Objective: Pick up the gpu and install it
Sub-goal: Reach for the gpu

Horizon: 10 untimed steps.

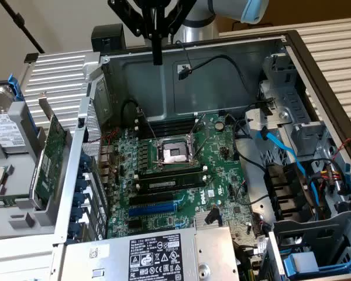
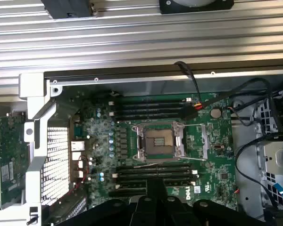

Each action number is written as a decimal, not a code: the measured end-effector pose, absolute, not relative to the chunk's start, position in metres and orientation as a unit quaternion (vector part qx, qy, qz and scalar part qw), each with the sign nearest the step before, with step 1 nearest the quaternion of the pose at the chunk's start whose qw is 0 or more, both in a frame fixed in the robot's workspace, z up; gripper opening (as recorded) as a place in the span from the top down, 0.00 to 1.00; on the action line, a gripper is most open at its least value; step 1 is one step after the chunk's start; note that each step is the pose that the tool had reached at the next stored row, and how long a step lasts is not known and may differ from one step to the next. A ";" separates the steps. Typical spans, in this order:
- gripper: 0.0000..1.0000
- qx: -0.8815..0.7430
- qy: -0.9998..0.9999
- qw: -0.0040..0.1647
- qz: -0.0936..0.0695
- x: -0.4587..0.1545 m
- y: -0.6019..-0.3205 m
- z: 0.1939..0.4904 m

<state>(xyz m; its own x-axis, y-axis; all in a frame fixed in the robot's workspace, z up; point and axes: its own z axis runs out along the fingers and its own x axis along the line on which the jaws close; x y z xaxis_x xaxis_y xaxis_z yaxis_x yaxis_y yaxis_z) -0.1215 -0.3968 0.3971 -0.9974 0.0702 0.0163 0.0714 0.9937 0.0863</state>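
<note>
The gpu (image 1: 50, 157) is a green card standing on edge in a grey holder outside the open computer case, at the exterior view's left. The wrist view shows the gpu (image 2: 9, 162) beside the case's perforated rear wall. My gripper (image 1: 158, 57) hangs high above the back of the case, over the motherboard (image 1: 219, 175), well apart from the gpu. Its black fingers are pressed together with nothing between them. In the wrist view the gripper (image 2: 155, 190) points down at the motherboard (image 2: 217, 160) near the CPU socket (image 2: 159, 141).
Dark memory sticks (image 1: 169, 182) flank the CPU socket (image 1: 174, 154). Blue and black expansion slots (image 1: 155, 206) lie near the power supply (image 1: 158, 254). Blue cables (image 1: 292, 158) and drive cages (image 1: 316, 234) crowd the exterior view's right. A hard drive (image 1: 3, 129) sits at far left.
</note>
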 end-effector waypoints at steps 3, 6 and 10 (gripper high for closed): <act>0.89 -0.035 -0.998 0.007 -0.044 -0.122 -0.397 0.397; 0.89 -0.035 -0.998 0.007 -0.045 -0.122 -0.397 0.397; 0.89 -0.035 -0.998 0.007 -0.046 -0.122 -0.397 0.397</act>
<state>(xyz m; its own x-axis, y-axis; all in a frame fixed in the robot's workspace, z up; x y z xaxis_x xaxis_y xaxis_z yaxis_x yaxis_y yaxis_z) -0.1215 -0.3968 0.3971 -0.9974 0.0702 0.0166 0.0714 0.9932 0.0915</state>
